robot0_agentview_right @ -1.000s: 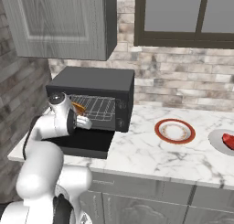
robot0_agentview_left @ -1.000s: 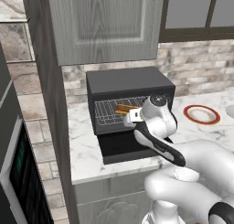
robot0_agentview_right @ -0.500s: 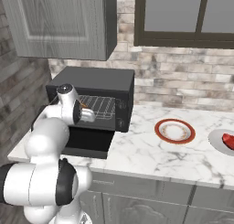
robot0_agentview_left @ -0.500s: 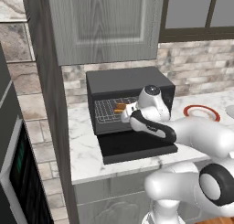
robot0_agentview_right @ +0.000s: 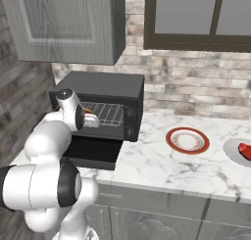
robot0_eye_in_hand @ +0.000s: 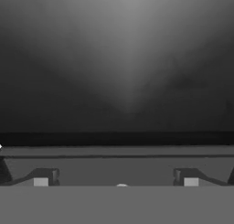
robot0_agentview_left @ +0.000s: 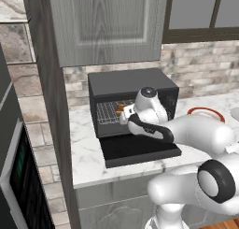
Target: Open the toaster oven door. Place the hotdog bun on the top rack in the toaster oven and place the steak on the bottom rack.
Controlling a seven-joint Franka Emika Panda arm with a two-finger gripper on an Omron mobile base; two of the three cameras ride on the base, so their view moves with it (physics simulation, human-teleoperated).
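The black toaster oven stands on the counter with its door folded down flat. The orange-tan hotdog bun sits at the level of the top rack, just in front of my hand. My gripper reaches into the cavity, and in the hand view its fingertips stand wide apart, open, with nothing between them and the dark back wall ahead. The red steak lies on a grey plate at the far right. My arm hides the bottom rack.
A red-rimmed round plate rests on the marble counter right of the oven. A grey wall cabinet hangs above the oven. A tall built-in oven fills the left side.
My hand has pushed further left into the oven cavity, with the bun staying at top-rack level in front of it. The door and the plates have not moved.
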